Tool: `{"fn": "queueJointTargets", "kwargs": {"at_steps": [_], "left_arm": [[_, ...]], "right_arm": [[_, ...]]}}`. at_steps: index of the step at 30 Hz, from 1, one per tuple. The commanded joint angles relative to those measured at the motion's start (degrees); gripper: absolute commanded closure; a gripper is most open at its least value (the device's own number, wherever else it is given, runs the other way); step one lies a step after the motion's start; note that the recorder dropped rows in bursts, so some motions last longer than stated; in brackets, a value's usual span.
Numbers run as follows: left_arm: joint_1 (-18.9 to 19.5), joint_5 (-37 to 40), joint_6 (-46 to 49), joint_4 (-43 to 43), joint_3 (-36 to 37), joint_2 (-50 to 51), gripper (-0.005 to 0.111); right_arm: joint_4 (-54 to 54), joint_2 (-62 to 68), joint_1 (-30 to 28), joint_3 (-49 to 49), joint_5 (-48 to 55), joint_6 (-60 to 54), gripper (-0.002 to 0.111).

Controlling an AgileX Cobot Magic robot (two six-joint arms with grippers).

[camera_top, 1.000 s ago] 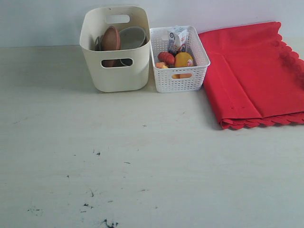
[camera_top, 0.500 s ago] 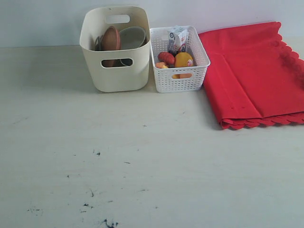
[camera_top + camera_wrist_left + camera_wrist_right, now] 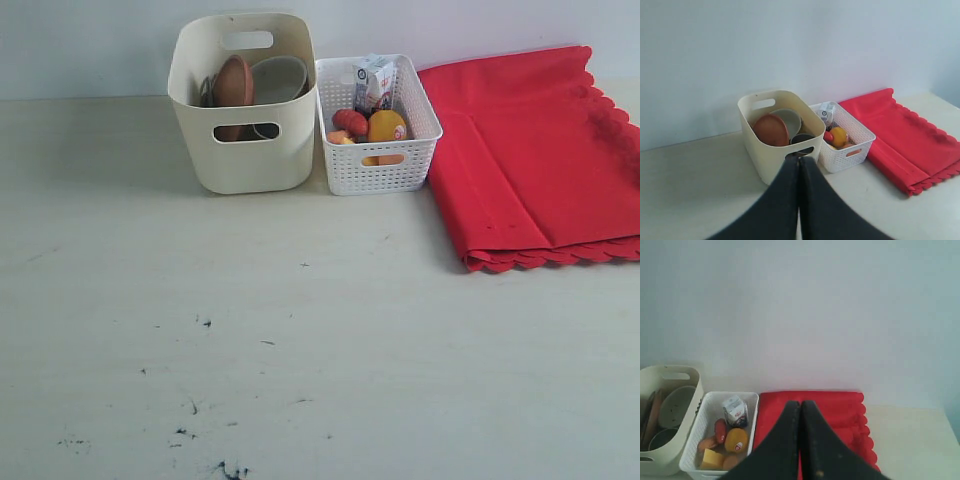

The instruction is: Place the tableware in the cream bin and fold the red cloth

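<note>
Black left end effector (image 3: 799,163), right end effector (image 3: 800,406): closed tight, wrist views only.

red cloth (image 3: 530,150): cut by exterior right edge | plate (image 3: 233,82), bowl (image 3: 278,78): lower halves behind cream bin (image 3: 250,165) wall

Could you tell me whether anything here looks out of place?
Nothing stands out: tableware sits inside the tall cream plastic bin, and the bright red fabric cloth lies folded beside the white lattice basket.

The bin (image 3: 245,165) is cream, the basket (image 3: 380,180) white lattice, the cloth (image 3: 530,150) red.
</note>
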Motion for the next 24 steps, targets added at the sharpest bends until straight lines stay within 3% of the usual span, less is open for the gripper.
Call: {"fn": "queueJointTargets", "kwargs": {"at_steps": [1,12,24], "left_arm": [[0.22,-0.58,0.4,-0.45,0.2,-2.47,0.106],[0.22,-1.21,0.29,-1.04,1.95,-3.97,0.106],[0.22,-10.37,0.29,-1.14,9.37,-3.97,0.106]], "right_arm": [[-0.55,-6.76,0.07,6.35,-2.33,-1.15,0.108],[-0.66,-28.24,0.07,32.2,-11.99,-1.67,0.108],[-0.66,-50.08,0.07,55.29,-19.34,-4.05,0.108]]}}
